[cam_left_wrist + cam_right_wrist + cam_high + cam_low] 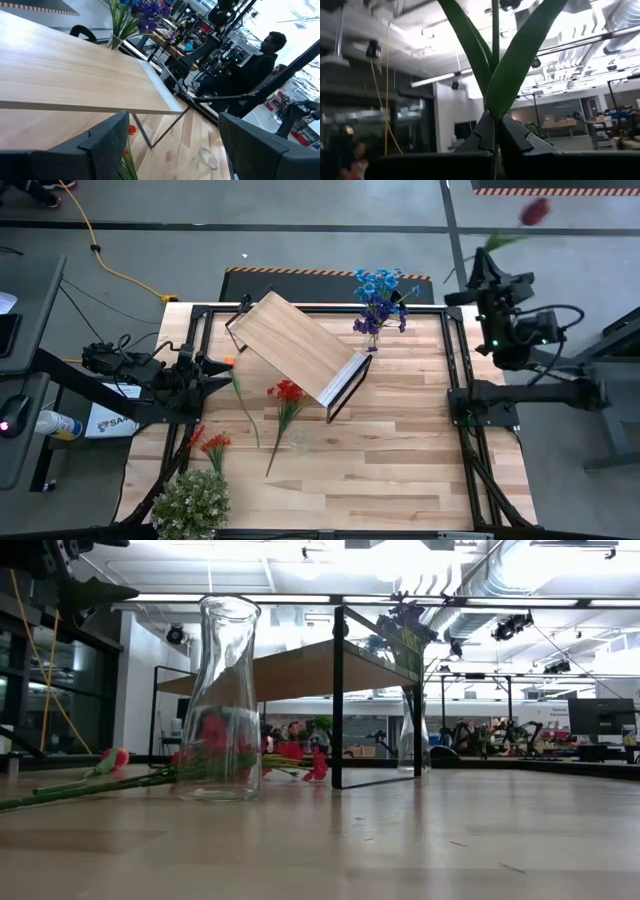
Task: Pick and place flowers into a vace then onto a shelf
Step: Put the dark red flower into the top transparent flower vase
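left claw [172,145]: fingers spread apart, empty | shelf [65,75]: light board just ahead | vase with blue and purple flowers [137,15]: beyond shelf | empty glass vase [207,157]: on desk [187,137] | person [260,65]: seated behind

Left arm reaching in from the table's left edge, left gripper [222,363] well above the table, fingers [102,145] spread wide and empty, right arm raised beyond the table's far right corner, right gripper [487,262] pinched closed
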`<move>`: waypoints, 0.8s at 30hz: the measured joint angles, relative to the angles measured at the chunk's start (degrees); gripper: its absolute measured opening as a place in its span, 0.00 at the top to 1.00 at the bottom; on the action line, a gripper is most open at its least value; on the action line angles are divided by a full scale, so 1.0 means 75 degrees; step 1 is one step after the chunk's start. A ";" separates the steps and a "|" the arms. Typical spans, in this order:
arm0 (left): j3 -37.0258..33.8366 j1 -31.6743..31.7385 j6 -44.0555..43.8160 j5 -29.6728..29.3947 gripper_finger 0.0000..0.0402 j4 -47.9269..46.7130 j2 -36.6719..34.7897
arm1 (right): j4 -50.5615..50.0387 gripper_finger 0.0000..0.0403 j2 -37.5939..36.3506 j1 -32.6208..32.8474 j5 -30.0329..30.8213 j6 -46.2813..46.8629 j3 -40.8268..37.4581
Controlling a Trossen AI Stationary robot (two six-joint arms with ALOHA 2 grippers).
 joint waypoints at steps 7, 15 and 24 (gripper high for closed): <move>-0.0003 0.0000 -0.0002 -0.0182 0.16 0.0015 0.0000 | 0.0107 1.00 -0.1485 -0.0513 -0.0744 0.1683 -0.1764; -0.0002 0.0000 -0.0002 -0.0452 0.16 0.0018 0.0000 | 0.1198 1.00 -0.1912 -0.0585 -0.1117 0.2525 -0.3117; 0.0000 -0.0002 -0.0005 -0.0455 0.16 0.0035 0.0000 | 0.1782 1.00 -0.1905 -0.0582 -0.1076 0.2532 -0.3692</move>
